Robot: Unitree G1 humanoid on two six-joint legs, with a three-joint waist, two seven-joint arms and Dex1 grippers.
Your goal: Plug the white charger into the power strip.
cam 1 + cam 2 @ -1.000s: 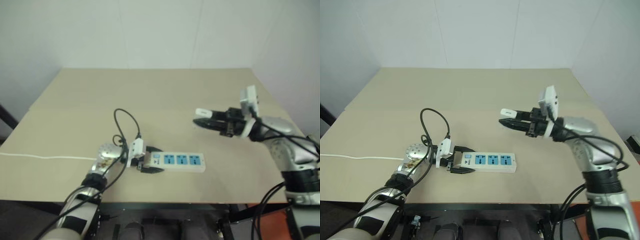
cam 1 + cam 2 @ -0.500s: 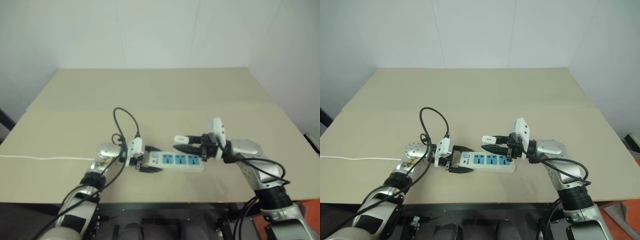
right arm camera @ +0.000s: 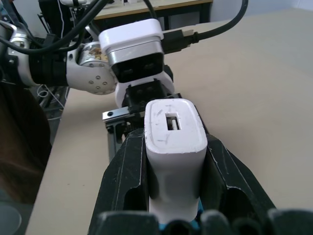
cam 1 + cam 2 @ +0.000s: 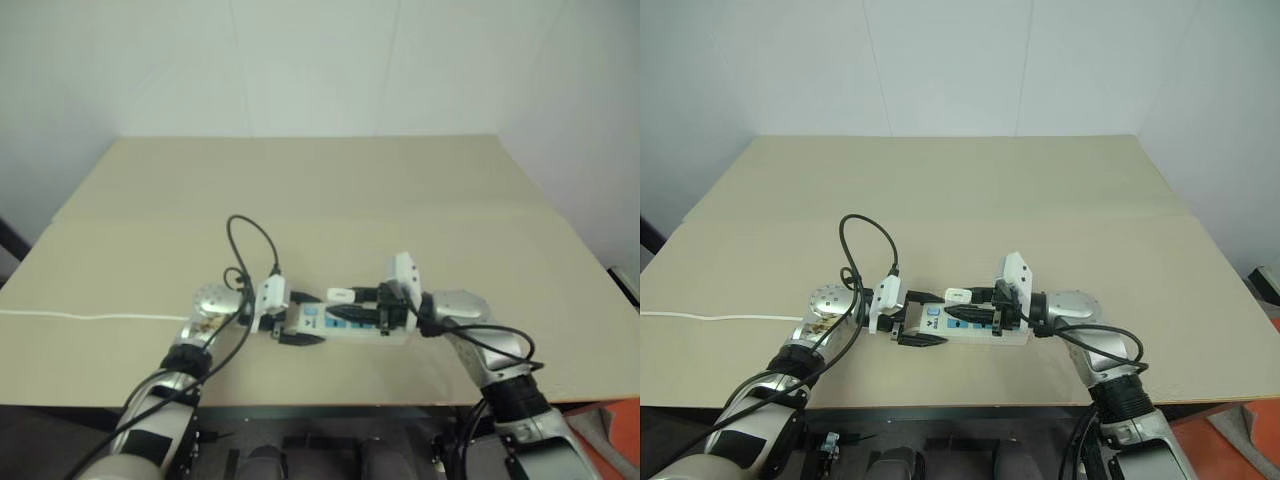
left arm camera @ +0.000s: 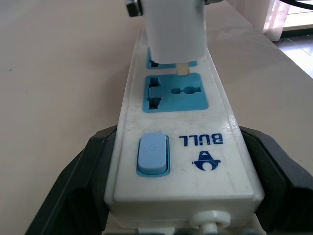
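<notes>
White charger (image 3: 174, 142) sits clamped in the right gripper (image 4: 958, 311), held just above the power strip (image 5: 178, 134) w/ its prongs near the 1st blue socket, prob. so they can line up before the push. Left gripper (image 4: 923, 319) is closed on the strip's switch end at 9 o'clock, likely to brace it vs. sliding on the surface (image 4: 1040, 190). Strip's cord (image 4: 60, 314) runs off toward 9 o'clock.

Head stereo overhead; wrist close-ups
</notes>
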